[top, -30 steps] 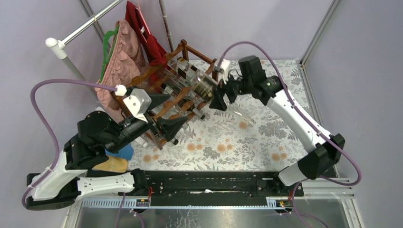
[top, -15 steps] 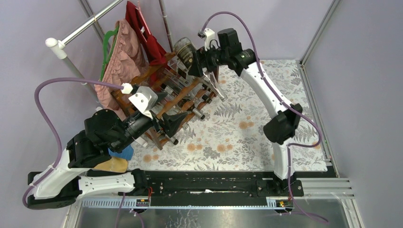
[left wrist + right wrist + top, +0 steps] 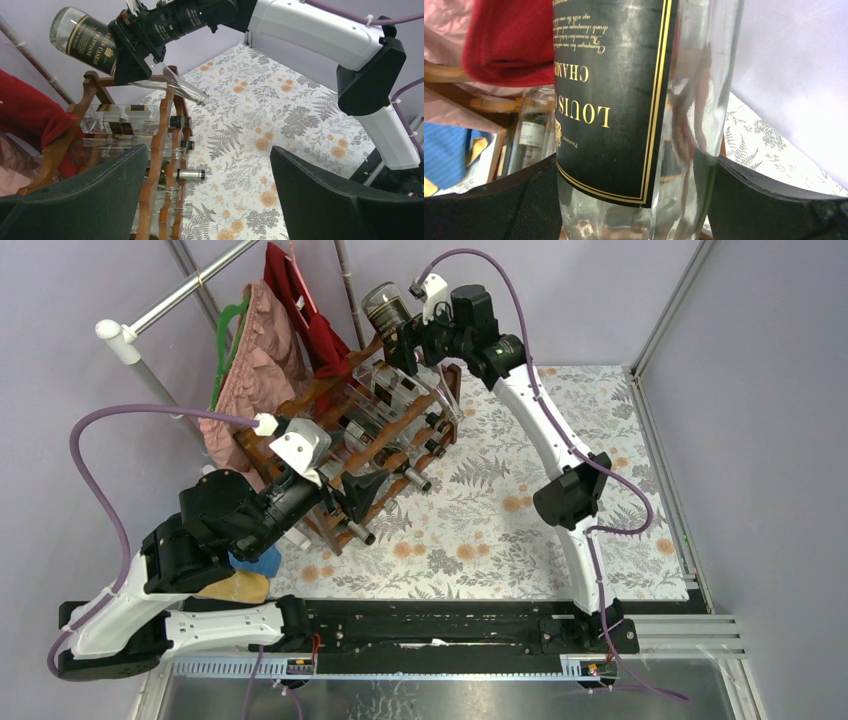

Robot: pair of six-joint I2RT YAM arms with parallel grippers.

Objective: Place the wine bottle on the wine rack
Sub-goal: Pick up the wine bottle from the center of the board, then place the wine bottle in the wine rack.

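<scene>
The wine bottle is clear glass with a black and gold label. My right gripper is shut on its body and holds it in the air above the back top of the wine rack, base up and to the left, neck slanting down right. The left wrist view shows the bottle over the rack's top rail. In the right wrist view the bottle fills the space between the fingers. My left gripper is open and empty beside the rack's near end.
Several bottles lie in the rack's tiers, necks toward the floral mat. Red and pink clothes hang on a rail behind the rack. A blue and a yellow object lie at the left.
My right arm has carried the bottle from the rack's right side up and back, to above the rack's far top corner. The left gripper has shifted slightly.
</scene>
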